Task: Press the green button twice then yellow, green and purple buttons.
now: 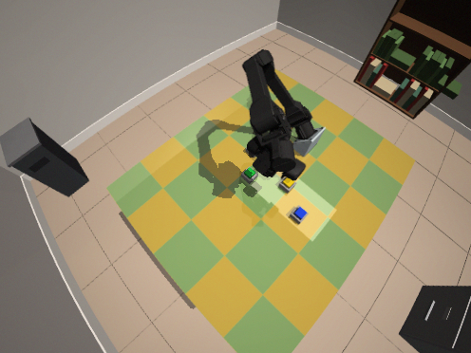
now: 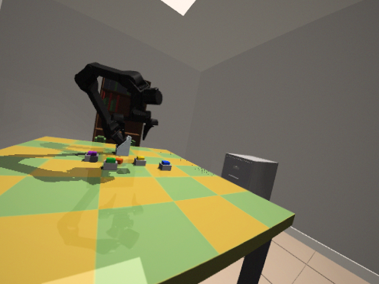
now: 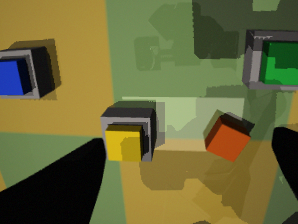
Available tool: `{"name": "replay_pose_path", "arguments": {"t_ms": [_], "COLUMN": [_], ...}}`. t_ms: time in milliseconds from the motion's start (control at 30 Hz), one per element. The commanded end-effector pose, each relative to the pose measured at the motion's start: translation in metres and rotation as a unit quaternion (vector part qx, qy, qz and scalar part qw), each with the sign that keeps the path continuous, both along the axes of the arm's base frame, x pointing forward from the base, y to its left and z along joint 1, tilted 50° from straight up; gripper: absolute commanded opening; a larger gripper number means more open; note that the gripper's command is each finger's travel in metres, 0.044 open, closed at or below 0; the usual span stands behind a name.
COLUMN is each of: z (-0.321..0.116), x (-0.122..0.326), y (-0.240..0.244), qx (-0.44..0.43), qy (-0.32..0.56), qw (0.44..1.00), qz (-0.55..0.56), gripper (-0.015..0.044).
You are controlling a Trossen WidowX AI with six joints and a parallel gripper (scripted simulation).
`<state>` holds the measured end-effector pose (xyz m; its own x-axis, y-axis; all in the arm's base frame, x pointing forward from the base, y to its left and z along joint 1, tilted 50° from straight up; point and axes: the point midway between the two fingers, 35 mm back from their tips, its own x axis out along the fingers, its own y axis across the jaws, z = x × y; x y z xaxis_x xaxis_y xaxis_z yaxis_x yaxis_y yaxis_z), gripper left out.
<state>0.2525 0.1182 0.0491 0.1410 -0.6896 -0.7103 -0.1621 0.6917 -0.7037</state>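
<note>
The green button (image 1: 250,173) (image 2: 111,160) (image 3: 281,72) sits in its grey housing, at the upper right of the wrist view. The yellow button (image 1: 288,182) (image 2: 140,157) (image 3: 122,144) is beside the left fingertip in the wrist view. The purple button (image 2: 92,153) stands at the left of the exterior view; the arm mostly hides it in the top view. My gripper (image 3: 188,142) is open wide and empty, above the table, with its fingers either side of the orange block in the wrist view. No button cap looks pressed down.
An orange block (image 2: 119,161) (image 3: 227,139) lies between the green and yellow buttons; the arm hides it in the top view. The blue button (image 1: 300,213) (image 2: 166,162) (image 3: 11,77) stands beyond the yellow one. A grey angled piece (image 1: 309,143) (image 2: 123,148) stands near the arm.
</note>
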Motion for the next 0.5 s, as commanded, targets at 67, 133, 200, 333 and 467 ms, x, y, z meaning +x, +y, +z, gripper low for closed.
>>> {"name": "replay_pose_path", "arguments": {"t_ms": [67, 133, 200, 333, 467], "z": [-0.062, -0.084, -0.107, -0.138, -0.138], "x": [-0.01, -0.018, -0.029, -0.044, -0.044], "y": [0.069, 0.088, 0.104, 0.121, 0.121], "qx": [-0.007, -0.012, -0.018, -0.026, -0.026], "qy": [-0.005, -0.009, -0.014, -0.021, -0.021], "qw": [1.0, 1.0, 1.0, 0.999, 0.999], "qz": [-0.013, -0.017, -0.021, -0.026, -0.026], "gripper": [0.04, 0.04, 0.04, 0.04, 0.04]}}
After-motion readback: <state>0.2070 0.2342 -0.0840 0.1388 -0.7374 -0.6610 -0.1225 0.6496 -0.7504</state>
